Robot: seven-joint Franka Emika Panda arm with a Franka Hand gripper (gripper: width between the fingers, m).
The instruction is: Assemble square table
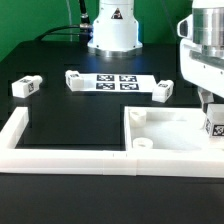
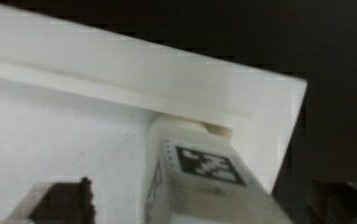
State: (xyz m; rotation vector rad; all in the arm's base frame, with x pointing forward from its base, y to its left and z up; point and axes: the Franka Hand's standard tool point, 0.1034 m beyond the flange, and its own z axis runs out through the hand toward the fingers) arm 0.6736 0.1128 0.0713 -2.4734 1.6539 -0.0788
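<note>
Black-and-white tag on leg, four-tag marker board

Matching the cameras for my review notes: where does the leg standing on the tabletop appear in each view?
Exterior view: the leg stands upright on the tabletop, at the exterior view's right edge.
Wrist view: the leg is close up, tag visible, at the tabletop corner.
Shared landmark: the leg's black-and-white tag.
</note>
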